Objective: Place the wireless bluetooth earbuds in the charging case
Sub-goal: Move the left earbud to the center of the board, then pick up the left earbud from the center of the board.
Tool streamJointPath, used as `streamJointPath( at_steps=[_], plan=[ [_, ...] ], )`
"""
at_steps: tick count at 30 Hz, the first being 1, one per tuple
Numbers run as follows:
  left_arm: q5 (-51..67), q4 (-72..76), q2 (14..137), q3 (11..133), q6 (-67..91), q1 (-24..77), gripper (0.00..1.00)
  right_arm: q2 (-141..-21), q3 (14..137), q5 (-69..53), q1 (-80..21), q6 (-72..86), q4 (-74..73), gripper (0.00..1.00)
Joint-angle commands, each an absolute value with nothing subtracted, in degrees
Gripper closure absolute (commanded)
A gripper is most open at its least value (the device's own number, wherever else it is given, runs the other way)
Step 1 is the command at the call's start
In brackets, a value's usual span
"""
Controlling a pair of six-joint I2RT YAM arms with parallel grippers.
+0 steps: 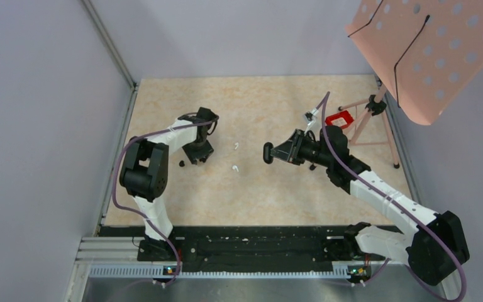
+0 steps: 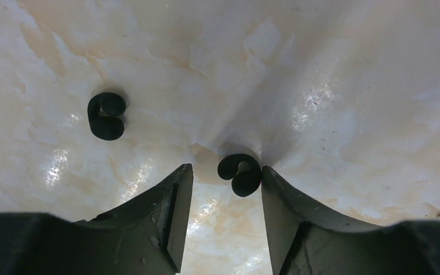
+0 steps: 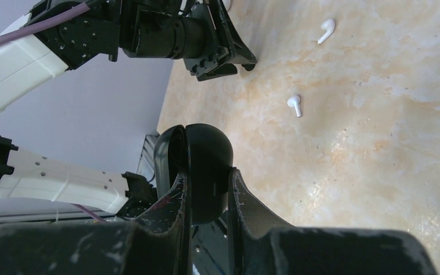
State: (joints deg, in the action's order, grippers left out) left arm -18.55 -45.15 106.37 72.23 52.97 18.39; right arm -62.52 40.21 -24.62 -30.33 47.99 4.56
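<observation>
left wrist view: my left pincer (image 2: 225, 169) hangs spread near the worktop's left edge, one black earbud (image 2: 239, 175) between its fingers, so closing should catch it. the other black earbud (image 2: 106, 116) lies apart. my right pincer (image 3: 206, 177) pinches the charging case (image 3: 203, 146), seemingly ajar, ready to receive. two white earbuds (image 3: 294, 105) lie mid-worktop.

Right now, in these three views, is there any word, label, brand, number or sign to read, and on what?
None is readable.
The black charging case held in the right gripper shows no legible marking.
The black earbuds and white earbuds are plain.
The pink perforated board shows holes, no print.
</observation>
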Motion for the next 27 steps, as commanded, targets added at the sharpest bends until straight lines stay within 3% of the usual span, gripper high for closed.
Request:
streamJointPath(
  at_steps=[1,14,27],
  plan=[
    [-19.3,-43.8,107.4,74.1,55.4,18.1,0.48,-61.0,41.9,-24.0,-30.4,47.5,5.6,1.0],
    [-10.3,-35.6,104.7,70.7,47.9,22.0,0.53,-62.1,41.9,-24.1,-30.3,47.9,6.5,1.0],
    [-16.0,-39.0,107.2,72.7,48.9,22.2,0.58,-61.9,41.8,-23.9,-30.4,47.9,6.1,1.0]
  ],
)
